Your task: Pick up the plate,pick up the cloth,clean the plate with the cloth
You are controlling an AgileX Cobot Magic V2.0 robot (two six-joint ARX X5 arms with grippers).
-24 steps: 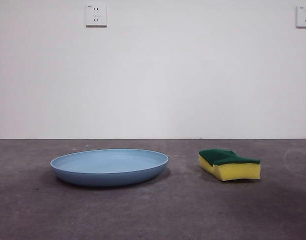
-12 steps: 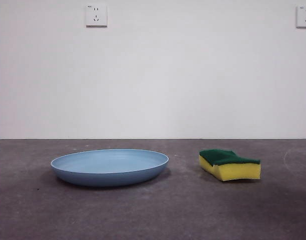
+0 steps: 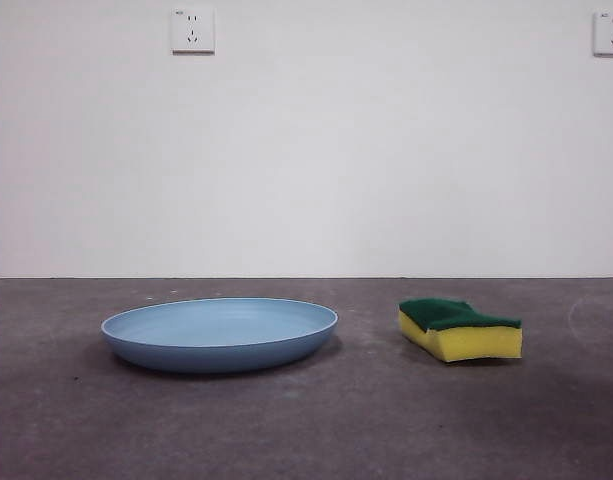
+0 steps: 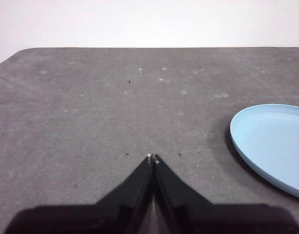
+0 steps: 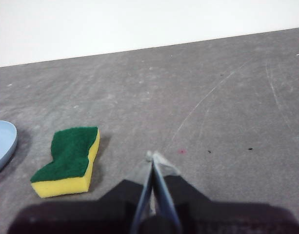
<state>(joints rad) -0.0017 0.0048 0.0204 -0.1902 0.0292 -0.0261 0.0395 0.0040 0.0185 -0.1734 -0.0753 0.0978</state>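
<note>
The light-blue plate (image 3: 219,333) lies flat on the grey table, left of centre in the front view. Part of it shows in the left wrist view (image 4: 276,144) and its rim in the right wrist view (image 5: 2,144). The cloth is a yellow sponge with a green top (image 3: 459,328), lying to the right of the plate, also in the right wrist view (image 5: 69,161). My left gripper (image 4: 152,158) is shut and empty, above bare table beside the plate. My right gripper (image 5: 153,157) is shut and empty, beside the sponge and apart from it.
A white wall stands behind the table, with one socket (image 3: 192,30) at upper left and another (image 3: 610,32) at upper right. The table's far edge and a rounded corner (image 4: 12,54) show in the left wrist view.
</note>
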